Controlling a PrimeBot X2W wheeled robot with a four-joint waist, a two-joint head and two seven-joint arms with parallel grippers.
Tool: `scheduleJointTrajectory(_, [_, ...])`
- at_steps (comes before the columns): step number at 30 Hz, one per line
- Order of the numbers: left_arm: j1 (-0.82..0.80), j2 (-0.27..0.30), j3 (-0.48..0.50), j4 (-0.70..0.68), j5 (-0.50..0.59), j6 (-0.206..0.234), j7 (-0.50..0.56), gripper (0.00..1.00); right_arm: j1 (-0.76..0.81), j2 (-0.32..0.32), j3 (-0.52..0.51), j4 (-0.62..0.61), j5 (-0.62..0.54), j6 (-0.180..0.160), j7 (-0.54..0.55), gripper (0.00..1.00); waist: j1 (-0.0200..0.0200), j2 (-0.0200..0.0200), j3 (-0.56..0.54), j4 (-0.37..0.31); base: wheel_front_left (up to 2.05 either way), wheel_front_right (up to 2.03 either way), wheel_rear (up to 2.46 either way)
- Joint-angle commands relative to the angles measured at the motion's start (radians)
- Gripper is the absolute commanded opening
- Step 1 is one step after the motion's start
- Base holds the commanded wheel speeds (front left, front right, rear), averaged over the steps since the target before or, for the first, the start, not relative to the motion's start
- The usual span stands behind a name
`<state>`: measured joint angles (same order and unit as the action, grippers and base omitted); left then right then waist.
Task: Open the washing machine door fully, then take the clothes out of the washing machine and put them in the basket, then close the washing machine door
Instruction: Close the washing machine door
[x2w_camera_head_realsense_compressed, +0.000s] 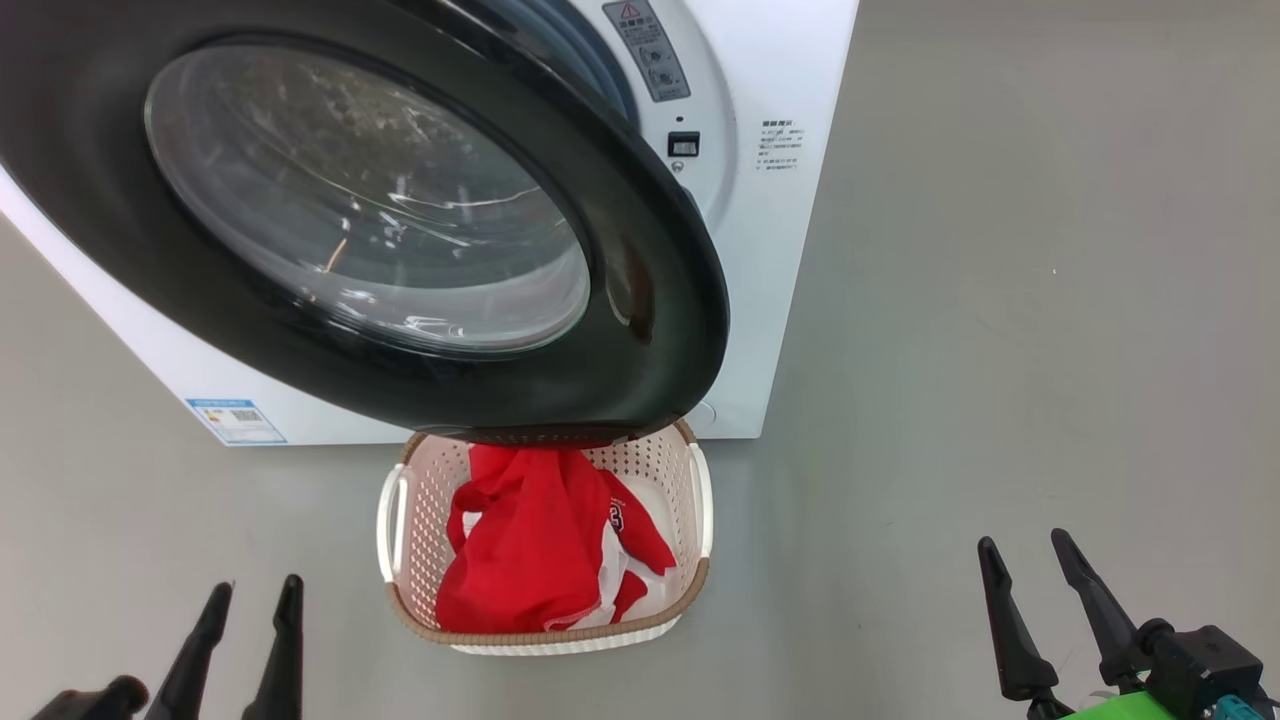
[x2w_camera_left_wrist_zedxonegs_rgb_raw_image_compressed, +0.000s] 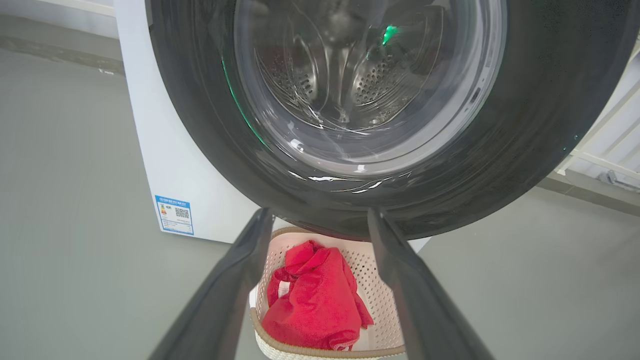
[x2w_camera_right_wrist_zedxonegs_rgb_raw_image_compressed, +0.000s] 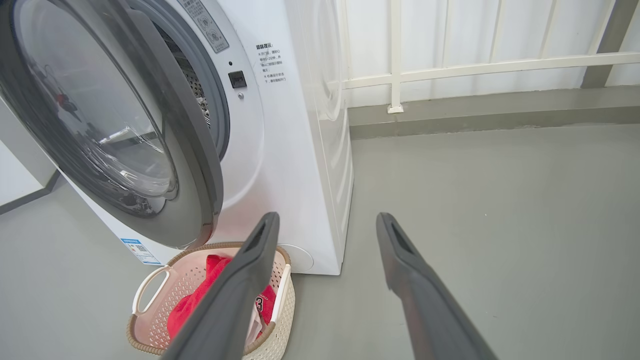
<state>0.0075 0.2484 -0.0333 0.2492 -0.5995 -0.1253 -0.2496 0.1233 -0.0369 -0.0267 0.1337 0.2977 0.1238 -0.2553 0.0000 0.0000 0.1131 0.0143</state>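
The washing machine (x2w_camera_head_realsense_compressed: 790, 250) (x2w_camera_right_wrist_zedxonegs_rgb_raw_image_compressed: 295, 150) stands on the grey floor with its black-rimmed glass door (x2w_camera_head_realsense_compressed: 380, 200) (x2w_camera_left_wrist_zedxonegs_rgb_raw_image_compressed: 370, 100) (x2w_camera_right_wrist_zedxonegs_rgb_raw_image_compressed: 100, 115) swung partly open, a gap showing at its right side. The cream basket (x2w_camera_head_realsense_compressed: 695, 500) (x2w_camera_left_wrist_zedxonegs_rgb_raw_image_compressed: 380, 300) (x2w_camera_right_wrist_zedxonegs_rgb_raw_image_compressed: 150, 280) sits on the floor just below the door. Red and white clothes (x2w_camera_head_realsense_compressed: 540, 550) (x2w_camera_left_wrist_zedxonegs_rgb_raw_image_compressed: 315, 300) (x2w_camera_right_wrist_zedxonegs_rgb_raw_image_compressed: 200, 295) lie inside it. My left gripper (x2w_camera_head_realsense_compressed: 250, 595) (x2w_camera_left_wrist_zedxonegs_rgb_raw_image_compressed: 320, 220) hangs open at the lower left, short of the basket. My right gripper (x2w_camera_head_realsense_compressed: 1030, 550) (x2w_camera_right_wrist_zedxonegs_rgb_raw_image_compressed: 327, 222) is open at the lower right, well apart from the basket.
Bare grey floor spreads to the right of the machine. A white railing (x2w_camera_right_wrist_zedxonegs_rgb_raw_image_compressed: 450, 65) and a grey kerb run along the wall behind the machine. A blue label (x2w_camera_head_realsense_compressed: 235, 420) (x2w_camera_left_wrist_zedxonegs_rgb_raw_image_compressed: 175, 215) is stuck low on the machine's front.
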Motion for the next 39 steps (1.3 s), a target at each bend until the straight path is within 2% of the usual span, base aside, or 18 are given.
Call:
scheduleJointTrajectory(1, [0.001, 0.008, 0.053, -0.036, 0.058, -0.005, -0.012, 1.0, -0.005, -0.013, 0.015, -0.026, -0.011, 0.007, -0.006, 1.0, 0.0, 0.0, 0.0, 0.001, 0.0, 0.0, 0.0])
scheduleJointTrajectory(8, [0.019, -0.044, 0.112, -0.089, 0.216, -0.005, -0.012, 1.0, -0.006, -0.013, 0.012, -0.028, -0.014, 0.007, -0.006, 1.0, 0.0, 0.0, 0.001, 0.006, 0.0, 0.0, 0.0])
scheduleJointTrajectory(13, [0.031, -0.064, 0.119, -0.099, 0.277, -0.005, -0.012, 1.0, -0.007, -0.013, 0.014, -0.028, -0.014, 0.007, -0.006, 1.0, 0.0, 0.0, 0.001, 0.008, 0.0, 0.0, 0.0])
scheduleJointTrajectory(33, [0.02, -0.076, 0.118, -0.1, 0.303, -0.005, -0.012, 1.0, -0.015, -0.013, 0.022, -0.028, -0.016, 0.007, -0.006, 1.0, 0.0, 0.0, 0.005, 0.016, 0.0, 0.0, 0.0])
scheduleJointTrajectory(34, [0.02, -0.077, 0.116, -0.1, 0.303, -0.005, -0.012, 1.0, -0.016, -0.013, 0.028, -0.029, -0.014, 0.007, -0.006, 0.76, 0.0, 0.0, 0.005, 0.019, 0.0, 0.0, 0.0])
scheduleJointTrajectory(35, [0.019, -0.078, 0.113, -0.1, 0.304, -0.005, -0.012, 1.0, -0.019, -0.013, 0.037, -0.029, -0.012, 0.007, -0.006, 0.34, 0.0, 0.0, 0.005, 0.022, 0.0, 0.0, 0.0])
scheduleJointTrajectory(36, [0.017, -0.079, 0.112, -0.1, 0.304, -0.005, -0.012, 1.0, -0.022, -0.013, 0.05, -0.029, -0.012, 0.007, -0.006, 0.0, 0.0, 0.0, 0.006, 0.026, 0.0, 0.0, 0.0])
scheduleJointTrajectory(39, [0.009, -0.086, 0.109, -0.102, 0.305, -0.005, -0.012, 1.0, -0.047, -0.013, 0.091, -0.029, -0.01, 0.007, -0.006, 0.0, 0.0, 0.0, 0.012, 0.041, 0.0, 0.0, 0.0])
